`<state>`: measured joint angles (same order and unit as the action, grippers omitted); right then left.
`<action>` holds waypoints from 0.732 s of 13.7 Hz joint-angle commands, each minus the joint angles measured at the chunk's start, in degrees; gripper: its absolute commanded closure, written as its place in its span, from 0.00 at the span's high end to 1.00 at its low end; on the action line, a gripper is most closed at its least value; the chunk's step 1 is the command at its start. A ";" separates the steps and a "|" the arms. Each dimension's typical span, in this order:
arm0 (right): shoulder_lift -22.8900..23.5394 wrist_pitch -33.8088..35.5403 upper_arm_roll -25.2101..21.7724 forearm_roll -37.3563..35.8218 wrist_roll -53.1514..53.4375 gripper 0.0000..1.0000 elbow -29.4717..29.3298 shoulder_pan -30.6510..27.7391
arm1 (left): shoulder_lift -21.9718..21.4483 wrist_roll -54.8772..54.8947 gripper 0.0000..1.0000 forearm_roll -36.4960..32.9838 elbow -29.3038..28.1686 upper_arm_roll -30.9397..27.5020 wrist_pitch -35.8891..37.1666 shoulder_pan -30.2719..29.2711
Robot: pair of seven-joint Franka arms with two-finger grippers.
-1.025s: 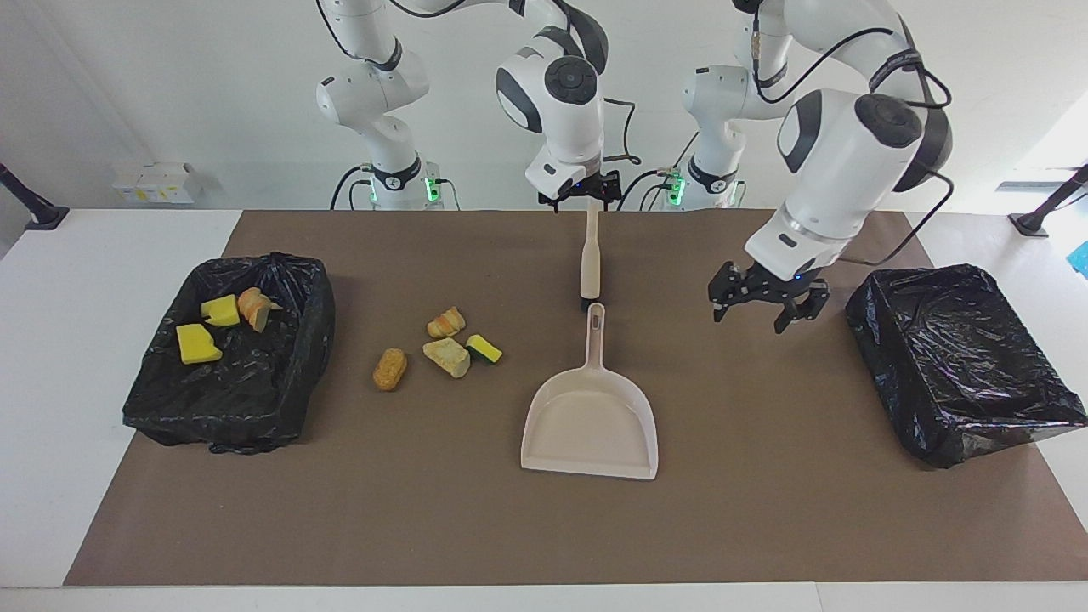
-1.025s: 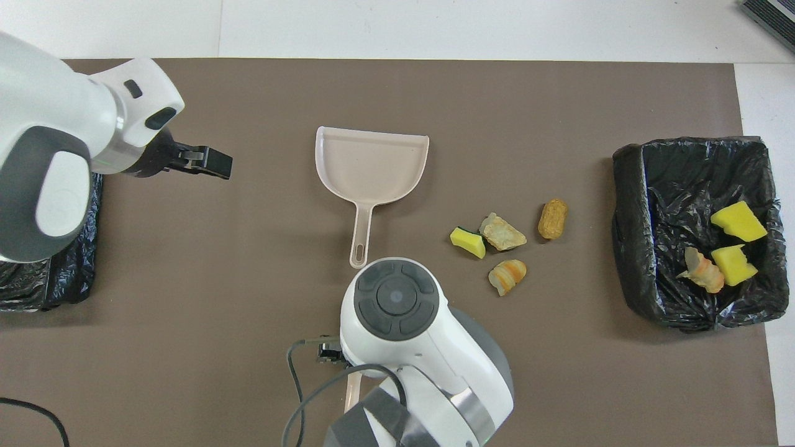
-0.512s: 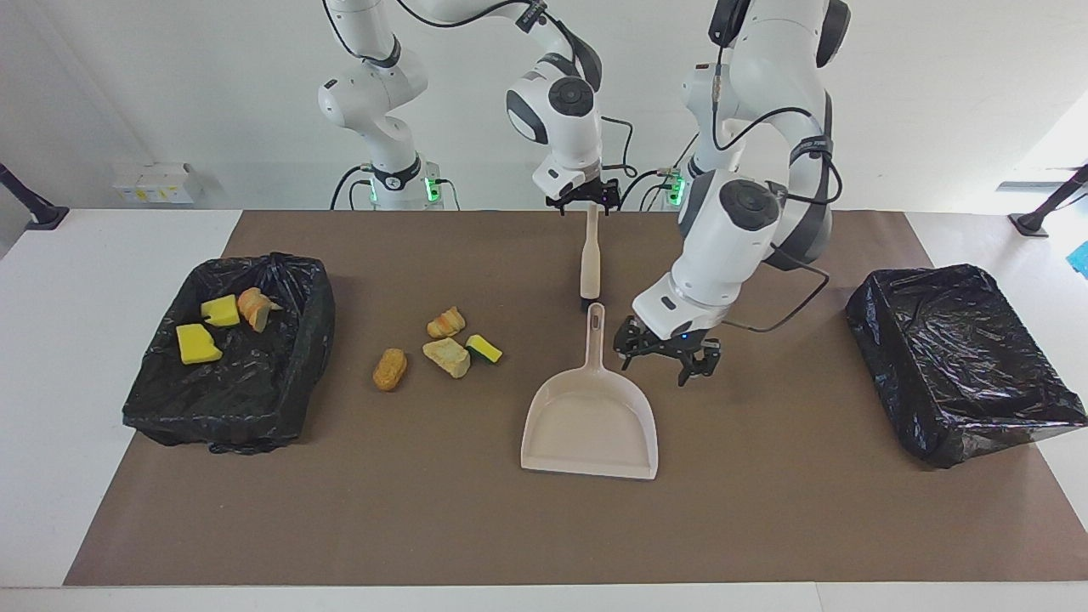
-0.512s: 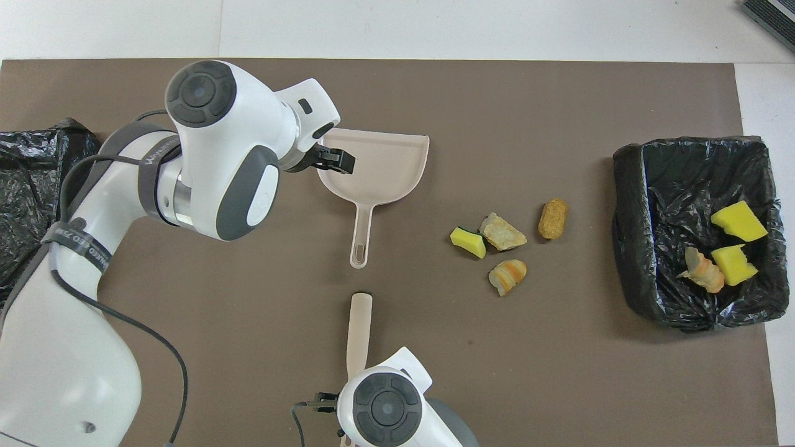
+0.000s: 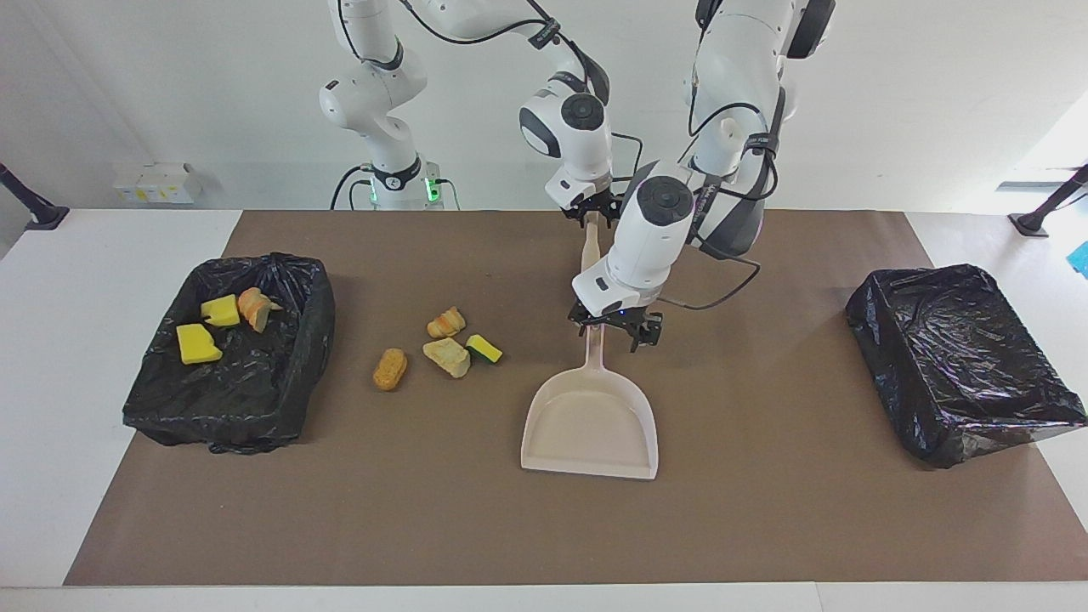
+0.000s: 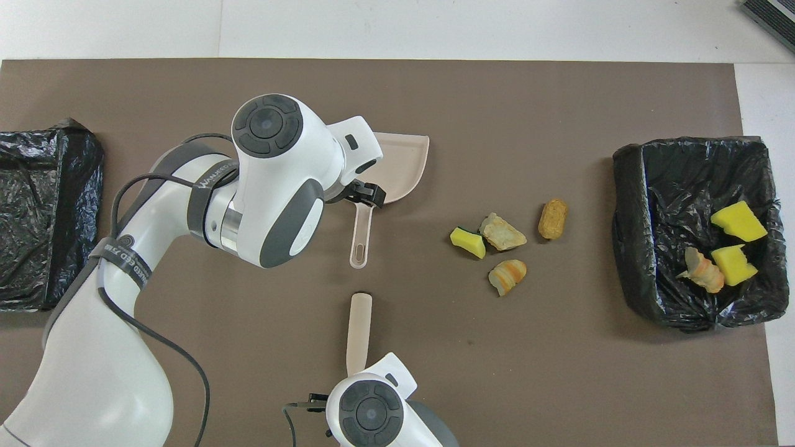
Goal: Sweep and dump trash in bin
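We find the left claw [image 5: 614, 333] spread astride the dustpan [image 5: 591, 425] handle at mid-counter. The right claw [image 5: 592, 209] is closing over the brush [image 5: 589, 246] handle near the robots' edge. Four pieces of trash [image 5: 446, 347] lie on the counter [image 5: 765, 510]; three lie in the bin [image 5: 229, 357] at the right arm's end.

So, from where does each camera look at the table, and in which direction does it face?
Facing view: high across the table, looking back at the robots; both arms with bases show, left claw over the dustpan handle, right claw at the brush handle.
Overhead view: above the robots' end, looking forward and steeply down; the left arm and the right wrist show.
Shared: dustpan, brush, four loose scraps, bin with scraps, second bin, turned half around.
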<state>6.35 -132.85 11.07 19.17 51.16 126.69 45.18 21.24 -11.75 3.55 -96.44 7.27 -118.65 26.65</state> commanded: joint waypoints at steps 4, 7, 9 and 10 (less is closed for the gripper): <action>0.33 0.57 0.00 0.61 0.16 0.00 -1.27 -0.18 | -2.43 -2.74 0.95 -1.00 -5.94 -0.94 -1.06 1.91; -0.37 3.71 -0.44 0.08 -1.58 0.00 -1.88 -1.05 | -2.52 -3.89 0.64 -1.00 -6.39 -0.94 -1.50 2.53; -2.81 10.03 -0.53 -0.27 -5.35 0.00 -2.50 -3.32 | -2.52 -3.89 0.42 -1.00 -6.39 -0.94 -1.50 2.97; -5.44 13.72 -0.53 -0.79 -6.50 0.00 -2.24 -5.60 | -2.52 -3.80 0.29 -1.00 -6.39 -0.94 -1.50 2.97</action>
<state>5.40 -124.86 10.55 18.92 48.01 124.35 43.15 20.86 -14.52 3.51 -100.23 7.28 -118.94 28.55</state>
